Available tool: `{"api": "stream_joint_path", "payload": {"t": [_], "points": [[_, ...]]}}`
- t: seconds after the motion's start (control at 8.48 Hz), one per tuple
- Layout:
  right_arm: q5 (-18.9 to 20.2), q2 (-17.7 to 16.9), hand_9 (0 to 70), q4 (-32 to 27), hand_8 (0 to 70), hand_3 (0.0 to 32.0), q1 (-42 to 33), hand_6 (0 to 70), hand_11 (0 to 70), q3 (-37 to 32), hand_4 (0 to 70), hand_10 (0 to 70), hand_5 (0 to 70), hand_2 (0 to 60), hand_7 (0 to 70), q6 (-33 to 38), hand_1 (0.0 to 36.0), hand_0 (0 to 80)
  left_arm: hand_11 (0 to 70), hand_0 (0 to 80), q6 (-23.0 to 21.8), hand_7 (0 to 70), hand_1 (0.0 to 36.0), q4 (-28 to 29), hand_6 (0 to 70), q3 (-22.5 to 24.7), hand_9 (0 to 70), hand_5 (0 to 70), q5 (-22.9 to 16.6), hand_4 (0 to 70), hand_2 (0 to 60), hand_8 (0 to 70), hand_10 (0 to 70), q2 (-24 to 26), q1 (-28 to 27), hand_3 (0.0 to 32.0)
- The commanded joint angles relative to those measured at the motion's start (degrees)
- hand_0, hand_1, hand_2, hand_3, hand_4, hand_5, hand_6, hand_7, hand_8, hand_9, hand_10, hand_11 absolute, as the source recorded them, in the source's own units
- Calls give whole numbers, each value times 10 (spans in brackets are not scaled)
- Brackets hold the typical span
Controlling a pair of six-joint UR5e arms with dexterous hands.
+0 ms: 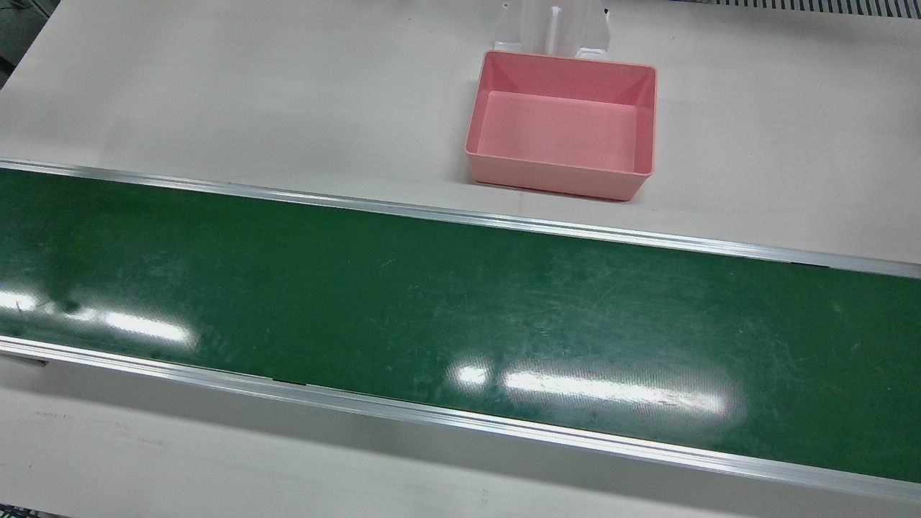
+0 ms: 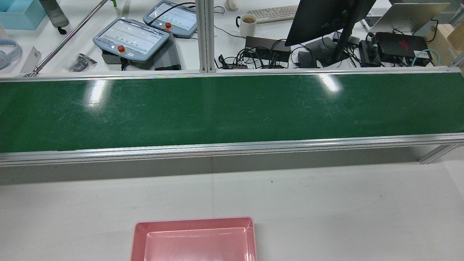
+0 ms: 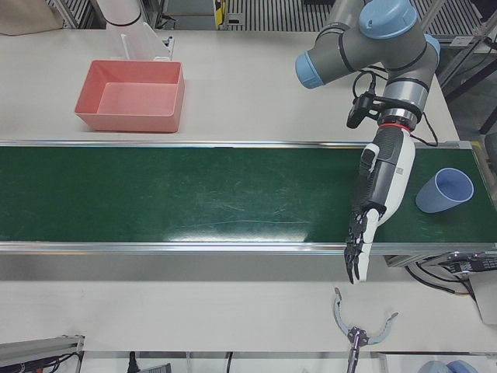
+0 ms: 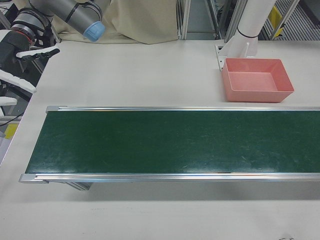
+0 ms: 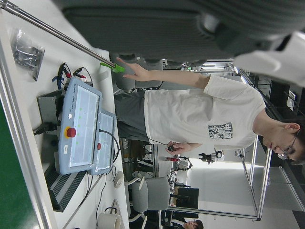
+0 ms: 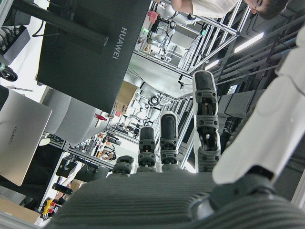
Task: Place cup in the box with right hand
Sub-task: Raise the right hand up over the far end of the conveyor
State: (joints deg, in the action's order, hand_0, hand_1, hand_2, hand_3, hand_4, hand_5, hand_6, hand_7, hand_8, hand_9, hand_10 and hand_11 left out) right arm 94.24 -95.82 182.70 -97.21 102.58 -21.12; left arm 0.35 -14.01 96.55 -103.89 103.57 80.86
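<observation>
A pale table (image 1: pixel 216 93) carries a long green conveyor belt (image 1: pixel 460 302) framed in aluminium rails, and past it in the rear view sits a cluttered desk with teach pendants (image 2: pixel 131 38), a monitor (image 2: pixel 326 16) and a mug (image 2: pixel 248 24). The pink box (image 1: pixel 561 124) rests on the table just beside the belt, on the robot's side, with nothing inside it; the rear view cuts off its near edge. The blue cup (image 3: pixel 445 190) stands upright on the belt, mouth turned up, near the left hand (image 3: pixel 377 202) and well apart from the box. That left hand hangs over the belt's operator-side rail with its fingers extended nearly level, loose and holding nothing. The right hand (image 4: pixel 22 52) shows only partly at the corner of the right-front view, away from the belt; its fingers (image 6: pixel 206 119) are stretched out straight and apart, empty. A person (image 5: pixel 200 117) in a white shirt stands beyond the desk in the left hand view, holding a small black item I cannot make out
</observation>
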Motion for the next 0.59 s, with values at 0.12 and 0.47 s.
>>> {"api": "stream_joint_path", "payload": {"t": [0.12, 0.47], "points": [[-12, 1, 235, 59, 104, 0, 41, 137, 55, 56, 613, 38, 16, 0, 638, 6, 0, 489, 0, 0, 0, 0, 0, 0, 0, -1, 0, 0, 0, 0, 0, 0, 0, 1, -1, 0], [-106, 1, 237, 78, 101, 0, 146, 145, 54, 84, 656, 37, 19, 0, 680, 66, 0, 503, 0, 0, 0, 0, 0, 0, 0, -1, 0, 0, 0, 0, 0, 0, 0, 1, 0, 0]]}}
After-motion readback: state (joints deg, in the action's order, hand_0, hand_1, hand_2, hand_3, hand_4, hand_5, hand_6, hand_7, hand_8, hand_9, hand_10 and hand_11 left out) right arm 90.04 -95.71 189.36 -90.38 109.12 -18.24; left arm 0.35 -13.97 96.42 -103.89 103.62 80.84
